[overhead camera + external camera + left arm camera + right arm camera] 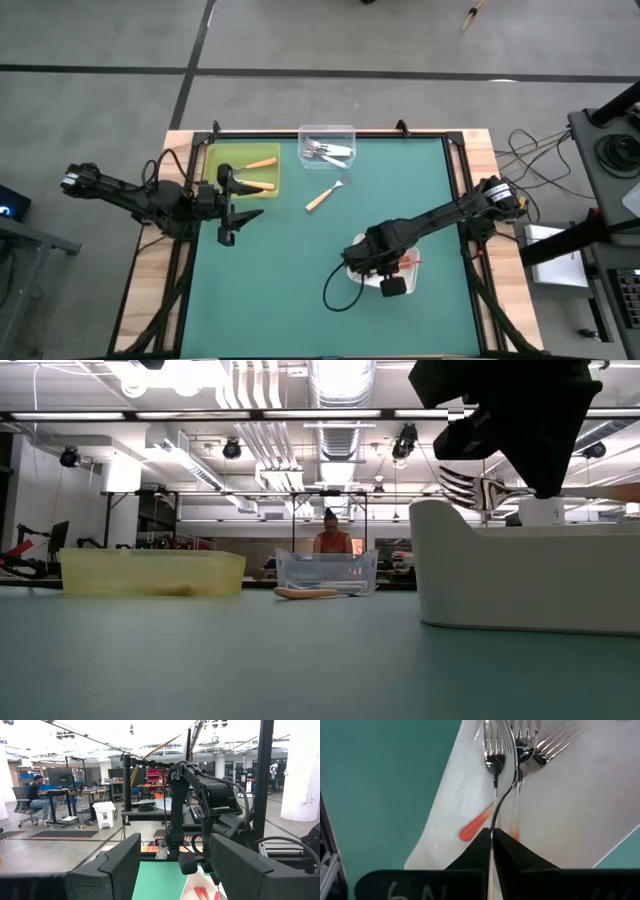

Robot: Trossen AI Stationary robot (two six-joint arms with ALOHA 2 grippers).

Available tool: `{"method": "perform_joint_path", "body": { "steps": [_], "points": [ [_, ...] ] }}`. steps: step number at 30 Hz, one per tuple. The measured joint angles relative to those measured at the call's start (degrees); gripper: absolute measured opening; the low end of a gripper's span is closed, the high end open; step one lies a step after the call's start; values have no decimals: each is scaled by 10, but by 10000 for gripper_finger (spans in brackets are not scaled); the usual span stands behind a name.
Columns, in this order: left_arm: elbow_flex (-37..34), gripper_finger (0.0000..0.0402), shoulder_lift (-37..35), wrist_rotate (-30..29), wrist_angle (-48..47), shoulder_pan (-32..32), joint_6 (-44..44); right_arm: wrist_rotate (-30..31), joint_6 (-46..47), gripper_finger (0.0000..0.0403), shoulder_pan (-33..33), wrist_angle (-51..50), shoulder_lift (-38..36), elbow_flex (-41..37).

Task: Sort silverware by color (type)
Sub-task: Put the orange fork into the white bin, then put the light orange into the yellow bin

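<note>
My right gripper [383, 272] points down over the white tray [410, 272] at the near right and is shut on a fork [506, 750] with a silver head. Below it, in the tray, lie other forks [492, 755], one with a red-orange handle [474, 828]. My left gripper [228, 208] waits open in the air beside the yellow tray [215, 160], which holds two tan-handled forks [258, 163]. A clear tray [345, 130] at the far edge holds white-handled forks [325, 152]. One tan-handled fork [324, 195] lies flat on the green mat. My right gripper pinches the fork's thin metal neck [495, 820] between its two fingers, coming from above and pointing down. The fork is seen edge-on; its handle sticks out past the fingers on the other side. In the low view the fork head [462, 486] sticks out sideways, about level, above the tray's rim [440, 510].
The green mat [300, 280] lies bare between the trays and along the near edge. Black frame rails [460, 170] run along the table's sides. People sit in the room behind the table.
</note>
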Motion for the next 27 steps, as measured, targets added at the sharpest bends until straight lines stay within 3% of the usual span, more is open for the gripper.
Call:
{"method": "perform_joint_path", "body": {
  "steps": [13,27],
  "points": [
    [0,219,0,0,0,0,0,41,-1,13,0,0,0,0],
    [0,219,0,0,0,0,0,58,30,105,0,0,0,0]
  ]
}}
